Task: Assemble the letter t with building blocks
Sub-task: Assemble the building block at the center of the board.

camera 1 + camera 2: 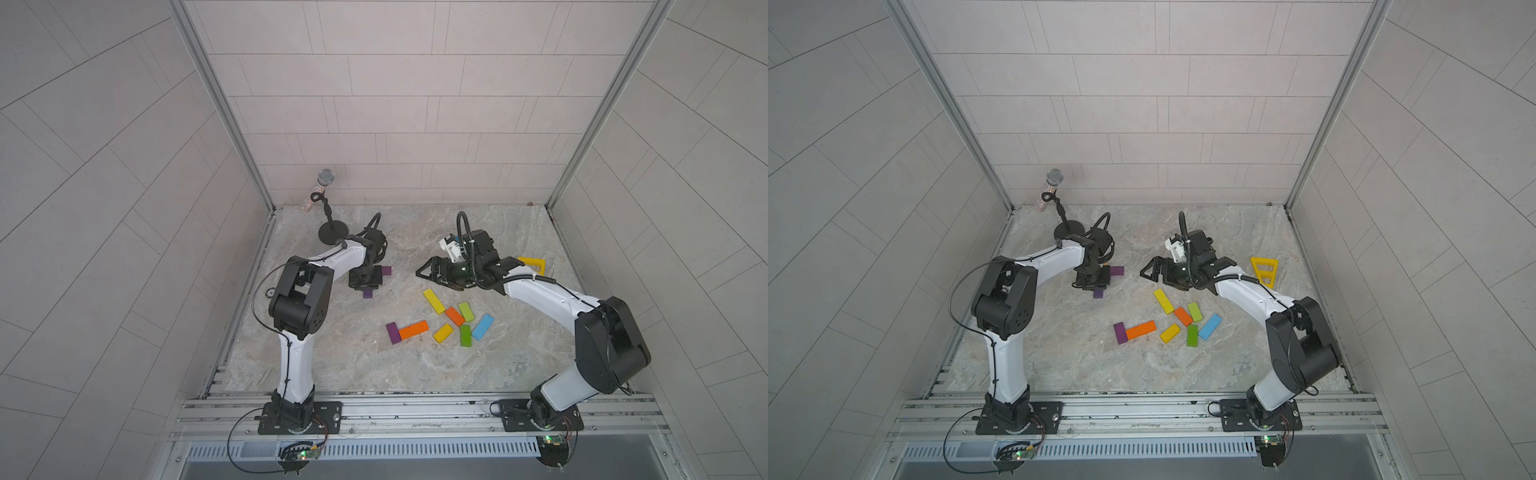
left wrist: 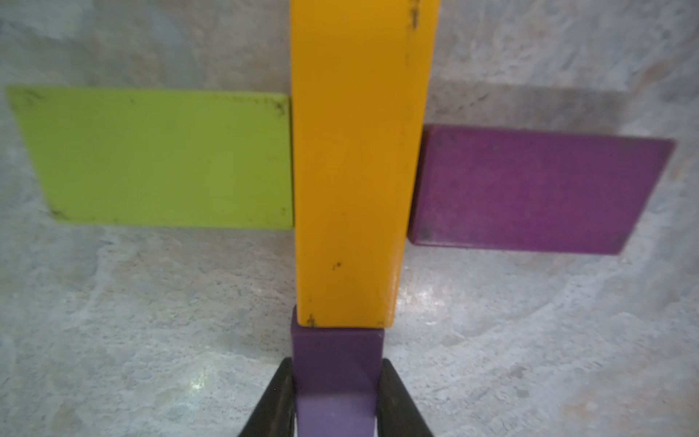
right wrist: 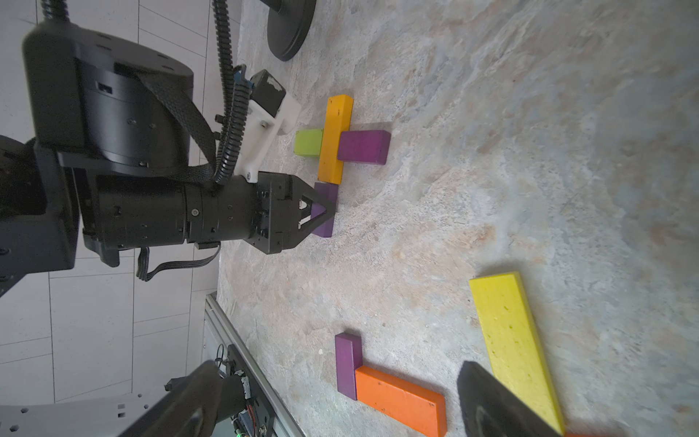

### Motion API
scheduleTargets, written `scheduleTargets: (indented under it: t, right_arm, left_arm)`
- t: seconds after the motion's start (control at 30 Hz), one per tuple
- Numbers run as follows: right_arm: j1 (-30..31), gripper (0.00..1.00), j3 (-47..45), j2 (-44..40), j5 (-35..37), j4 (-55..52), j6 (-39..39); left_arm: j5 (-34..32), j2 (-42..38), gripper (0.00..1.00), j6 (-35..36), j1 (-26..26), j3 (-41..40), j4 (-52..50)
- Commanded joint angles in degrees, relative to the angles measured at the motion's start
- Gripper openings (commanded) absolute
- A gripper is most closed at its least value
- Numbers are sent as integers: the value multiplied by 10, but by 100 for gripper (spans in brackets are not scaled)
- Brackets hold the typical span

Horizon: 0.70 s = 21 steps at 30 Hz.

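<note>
Tabletop (image 1: 374, 365): marble, and everything sits on it. Microphone stand (image 1: 332, 232) is beyond my left gripper (image 2: 336, 361), by the back wall.

My right gripper (image 1: 426, 271) hangs over the table turned on its side, jaws spread wide with nothing in them. It points toward the left gripper and is well apart from it. Yellow triangular frame (image 1: 534, 264) lies behind the right gripper, beside its wrist.

Long blocks:
- Amber long block (image 2: 359, 170) runs straight out from my left fingertips.
- Yellow long block (image 1: 433, 301) is the loose piece nearest my right gripper, on my base side of it.
- Orange long block (image 1: 413, 329) is further toward my bases, roughly between the two grippers.

Short blocks:
- Lime side block (image 2: 162, 159) touches one flank of the amber.
- Purple side block (image 2: 529, 189) sits against the flank facing my right gripper, slightly offset along it.
- Purple loose block (image 1: 393, 333) butts against the end of the orange long block, making an L.
- Small orange block (image 1: 454, 316), lime block (image 1: 466, 311), light blue block (image 1: 483, 326), small yellow block (image 1: 443, 333) and green block (image 1: 466, 335) cluster on the base side of my right gripper.

My left gripper points down and is clamped on the purple end block (image 2: 336, 389). That block is low at the table, and its far end looks to be touching the end of the amber.
</note>
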Motion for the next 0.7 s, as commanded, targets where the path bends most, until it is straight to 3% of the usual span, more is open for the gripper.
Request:
scheduleTargets:
  t: [0.0, 0.33, 0.67]
  right_arm:
    - [-2, 100, 11, 2, -2, 5, 0]
    - [-2, 100, 9, 2, -5, 5, 1]
    - [-2, 100, 7, -1, -5, 5, 1]
  left_arm:
    - [-1, 13, 14, 11, 3, 12, -19]
    - [8, 13, 43, 12, 3, 11, -21]
    - [-3, 5, 52, 12, 3, 8, -19]
